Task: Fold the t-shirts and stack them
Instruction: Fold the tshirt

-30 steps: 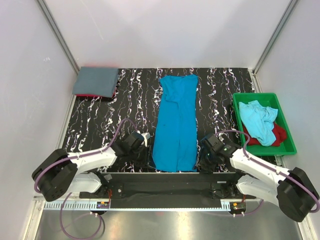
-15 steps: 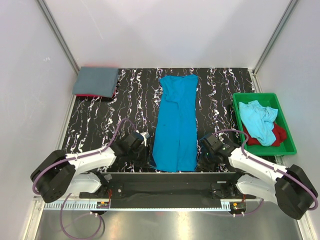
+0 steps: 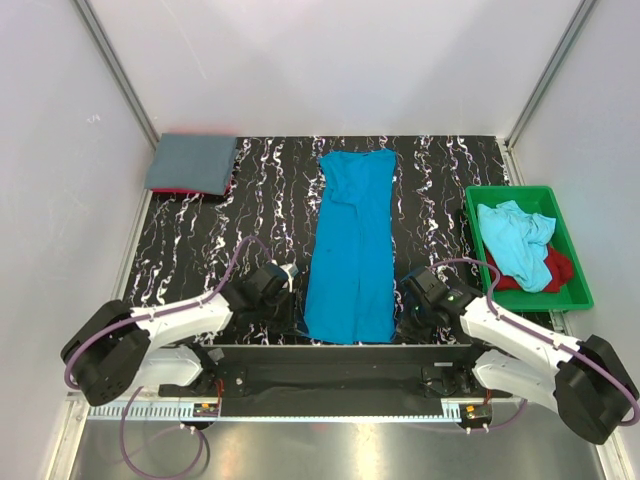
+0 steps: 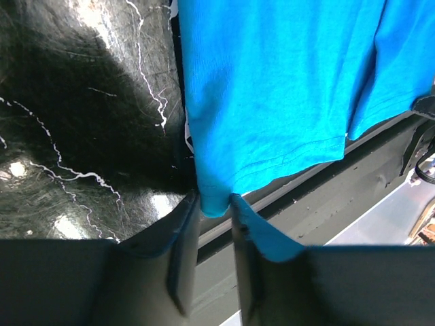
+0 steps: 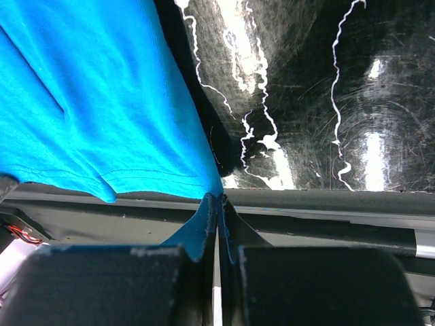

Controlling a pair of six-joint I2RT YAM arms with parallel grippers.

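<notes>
A bright turquoise t-shirt (image 3: 350,250), folded into a long strip, lies flat down the middle of the black marbled table. Its near hem reaches the table's front edge. My left gripper (image 3: 298,318) sits at the hem's near left corner. In the left wrist view the shirt (image 4: 272,88) ends in a bunched corner pinched between the narrowly spaced fingertips of that gripper (image 4: 214,202). My right gripper (image 3: 404,320) is at the near right corner. In the right wrist view it (image 5: 219,202) is shut, with the corner of the shirt (image 5: 88,102) caught at its tips.
A folded slate grey-blue t-shirt (image 3: 192,163) lies at the far left corner with a red edge showing beneath it. A green tray (image 3: 578,292) at the right holds a crumpled light aqua shirt (image 3: 515,240) and a red one (image 3: 560,268). White walls enclose the table.
The right jaws closed onto the shirt's near right corner. The left jaws widened a little, then narrowed on the near left corner. Both arms barely shifted.
</notes>
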